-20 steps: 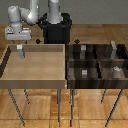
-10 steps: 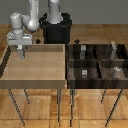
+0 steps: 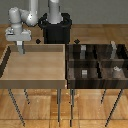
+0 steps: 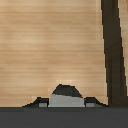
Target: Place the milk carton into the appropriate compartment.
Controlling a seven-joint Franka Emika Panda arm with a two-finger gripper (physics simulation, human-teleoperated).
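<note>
My gripper point(image 3: 20, 49) hangs over the back left part of the light wooden tray point(image 3: 35, 80), above its floor. It is shut on the milk carton point(image 3: 20, 47), a narrow whitish-grey upright carton held between the fingers. In the wrist view the carton point(image 4: 66, 99) shows as a grey block with a dark top between the two fingertips point(image 4: 43, 102), with the tray's light floor beneath. The dark wooden compartment box point(image 3: 97, 62) stands at the exterior view's right, apart from the gripper.
Small grey objects point(image 3: 84, 49) point(image 3: 116, 70) sit in several of the dark compartments. The tray's dark rim point(image 4: 114, 50) crosses the wrist view. The robot's black base point(image 3: 56, 30) stands behind the tray. Both tables have thin metal legs.
The gripper with the carton has shifted only slightly, a little up. Nothing else has moved.
</note>
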